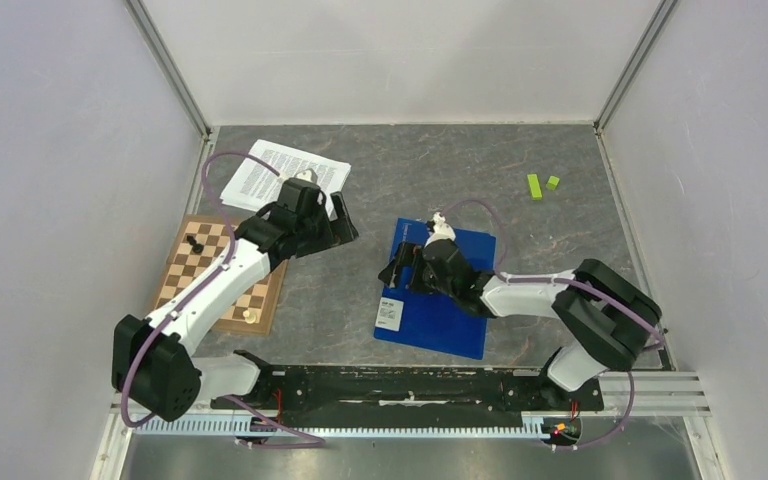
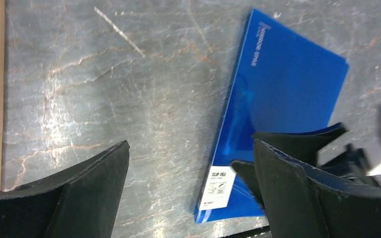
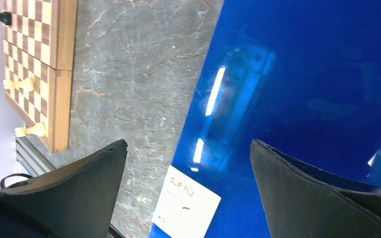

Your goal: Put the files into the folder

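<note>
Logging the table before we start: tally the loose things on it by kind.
Paper stack: 1
Blue folder: 1
Chessboard: 1
Chess pieces: 3
Green blocks: 2
Total: 8

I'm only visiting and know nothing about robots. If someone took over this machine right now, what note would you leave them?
Left claw: open, empty, hovering by the near right corner of the files.
Right claw: open, empty, over the left edge of the folder, close to its white label.
Files: stacked at the far left of the table, beyond the chessboard.
Folder: flat and closed, mid-table.
Done: nothing; no sheet is in the folder.
Left: open the folder, pick up the files, lay them inside.
</note>
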Controlling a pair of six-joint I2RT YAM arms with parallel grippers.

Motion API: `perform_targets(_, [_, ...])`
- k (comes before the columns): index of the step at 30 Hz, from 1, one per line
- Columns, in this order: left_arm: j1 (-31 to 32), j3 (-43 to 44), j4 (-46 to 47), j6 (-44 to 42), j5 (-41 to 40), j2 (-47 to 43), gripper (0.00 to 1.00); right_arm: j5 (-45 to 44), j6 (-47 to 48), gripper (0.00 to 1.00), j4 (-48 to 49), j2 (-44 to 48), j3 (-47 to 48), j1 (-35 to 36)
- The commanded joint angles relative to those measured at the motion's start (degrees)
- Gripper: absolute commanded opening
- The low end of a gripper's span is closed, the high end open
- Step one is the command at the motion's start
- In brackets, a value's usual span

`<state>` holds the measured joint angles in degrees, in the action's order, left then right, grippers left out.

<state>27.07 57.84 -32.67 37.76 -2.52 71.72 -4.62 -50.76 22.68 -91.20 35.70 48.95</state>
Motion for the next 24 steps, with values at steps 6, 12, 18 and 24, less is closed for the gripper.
perform_targets(6, [3.7,-6.9,8.3,1.1,10.9,4.9,0.96,-4.1,8.4,0.99,-22.1,17.5,-1.1,-9.6])
perform_targets(12, [9.8,-8.9,12.1,1.9,11.6,10.3,0.9,-2.8,11.4,0.99,-25.0,26.4,-11.6,-19.4])
perform_targets(18, [12.3,-8.5,13.8,2.5,12.5,15.2,0.81,-0.8,14.5,0.99,-23.2,28.3,-16.1,-23.0])
perform_targets(24, [15.6,-9.6,16.0,5.3,12.9,18.0,0.77,4.2,16.7,0.99,-17.0,20.6,-12.6,-23.3])
